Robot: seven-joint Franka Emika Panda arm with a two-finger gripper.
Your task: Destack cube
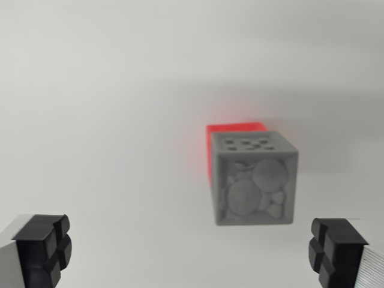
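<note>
On a white table (90, 90), a grey patterned cube (254, 179) hides a red cube (235, 128); the wide-open, empty fingers (42, 249) should centre around the grey one before closing.

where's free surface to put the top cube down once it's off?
Bare white surface fills everything on the wrist view's left of the grey cube, and the strip between the open tool and that cube. Only crowded spot: the grey cube against the red cube, right of centre.
</note>
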